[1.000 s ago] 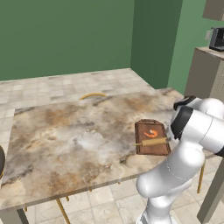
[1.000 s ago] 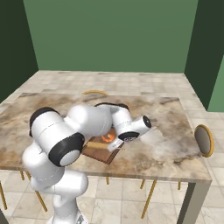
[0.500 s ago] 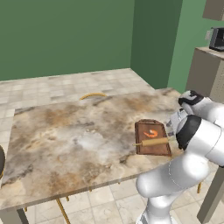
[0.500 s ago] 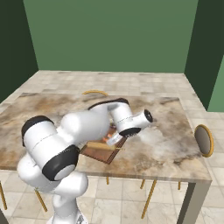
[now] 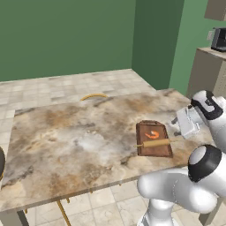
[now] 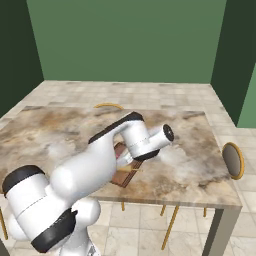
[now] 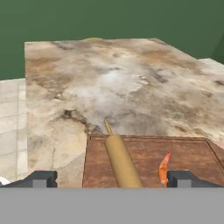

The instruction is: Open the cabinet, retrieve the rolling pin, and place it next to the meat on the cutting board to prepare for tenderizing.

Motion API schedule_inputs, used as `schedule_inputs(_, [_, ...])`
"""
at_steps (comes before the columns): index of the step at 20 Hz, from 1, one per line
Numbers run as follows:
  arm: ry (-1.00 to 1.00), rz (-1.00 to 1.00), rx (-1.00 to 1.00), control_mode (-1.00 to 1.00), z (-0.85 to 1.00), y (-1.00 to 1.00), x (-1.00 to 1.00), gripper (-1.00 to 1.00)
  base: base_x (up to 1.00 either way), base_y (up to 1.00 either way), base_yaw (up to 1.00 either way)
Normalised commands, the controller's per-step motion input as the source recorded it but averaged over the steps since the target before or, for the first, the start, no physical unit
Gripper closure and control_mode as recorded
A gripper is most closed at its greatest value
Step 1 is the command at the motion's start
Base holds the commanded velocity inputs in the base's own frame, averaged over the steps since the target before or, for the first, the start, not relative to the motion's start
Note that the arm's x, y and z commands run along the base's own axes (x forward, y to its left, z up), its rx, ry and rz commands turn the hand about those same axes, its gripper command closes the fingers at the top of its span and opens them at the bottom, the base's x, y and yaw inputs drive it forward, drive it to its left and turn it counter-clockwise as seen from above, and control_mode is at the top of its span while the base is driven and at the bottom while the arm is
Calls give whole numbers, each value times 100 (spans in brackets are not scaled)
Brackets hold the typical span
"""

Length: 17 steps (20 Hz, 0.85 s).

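Rolling pin (image 5: 155, 143) laid on cutting board (image 5: 153, 148).
Smooth tan wooden cylinder beside curled orange-red meat (image 5: 152, 133); marbled table (image 5: 75, 137); gripper (image 7: 111, 178) spread wide, nothing held.

No readable text, labels, brands, numbers or signs anywhere — not on the cutting board (image 5: 153, 139), the rolling pin (image 5: 155, 143), or the marble table (image 5: 75, 141) — just plain surfaces.

Tan rolling pin (image 5: 156, 143) lies across the reddish-brown cutting board (image 5: 153, 149), beside the orange-red meat (image 5: 152, 133)
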Motion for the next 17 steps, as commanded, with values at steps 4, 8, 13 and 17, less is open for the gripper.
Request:
schedule_inputs(4, [-17, 0, 0, -100, 52, 29, -46, -100, 0, 0, 0])
schedule_inputs(8, [-15, 0, -2, -100, 56, 34, -44, -100, 0, 0, 0])
schedule_inputs(13, [-13, 0, -2, -100, 60, 41, -38, -100, 0, 0, 0])
schedule_inputs(17, [-10, 0, -3, -100, 62, 44, -31, -100, 0, 0, 0])
